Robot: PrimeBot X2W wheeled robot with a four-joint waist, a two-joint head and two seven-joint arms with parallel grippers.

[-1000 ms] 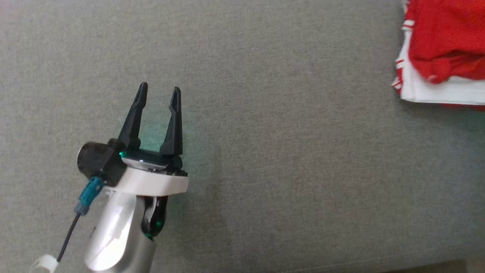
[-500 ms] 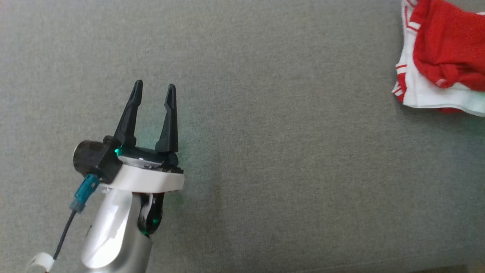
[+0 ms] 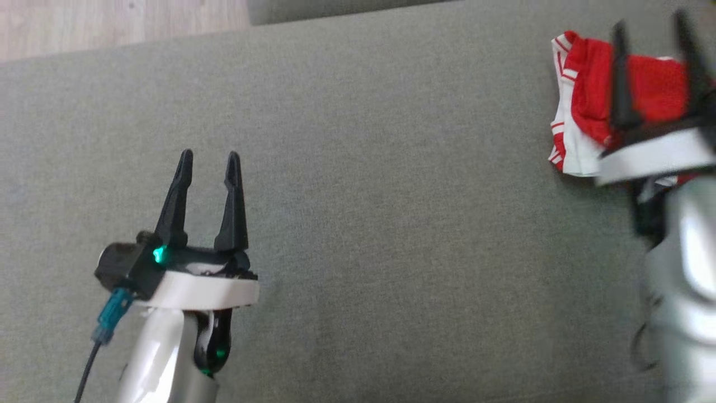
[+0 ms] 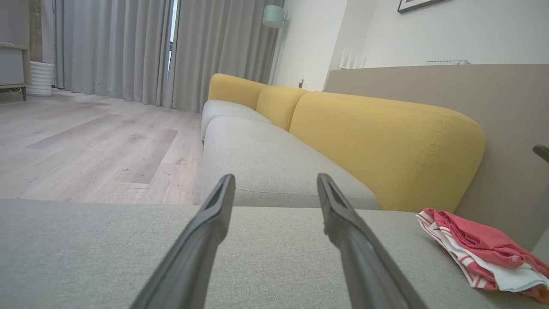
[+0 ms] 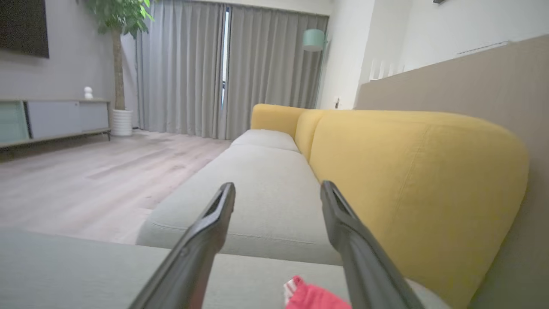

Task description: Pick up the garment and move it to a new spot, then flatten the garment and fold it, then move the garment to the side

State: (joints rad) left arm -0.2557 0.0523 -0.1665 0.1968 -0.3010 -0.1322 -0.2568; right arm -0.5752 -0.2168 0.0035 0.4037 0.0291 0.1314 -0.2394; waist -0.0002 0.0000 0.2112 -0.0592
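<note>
The garment (image 3: 587, 106) is a folded red piece with white striped edges, lying at the far right of the grey cushion. In the left wrist view the garment (image 4: 480, 253) sits low at the right, and in the right wrist view a red corner of it (image 5: 311, 298) peeks in between my right fingers. My right gripper (image 3: 651, 33) hovers above the garment, blurred, jaws apart with nothing between them. Well to the left, my left gripper (image 3: 208, 159) stands open over bare cushion.
The grey seat cushion (image 3: 391, 224) spreads under both arms. Wooden floor (image 3: 112, 22) lies beyond its far left edge. A yellow backrest (image 4: 377, 141) and a second grey seat (image 4: 266, 167) stand past the cushion, with grey curtains (image 4: 128, 47) behind.
The camera has tilted, so the whole head picture has shifted. My right gripper has come into view above the garment, which still lies folded much as before. The left gripper stays open.
</note>
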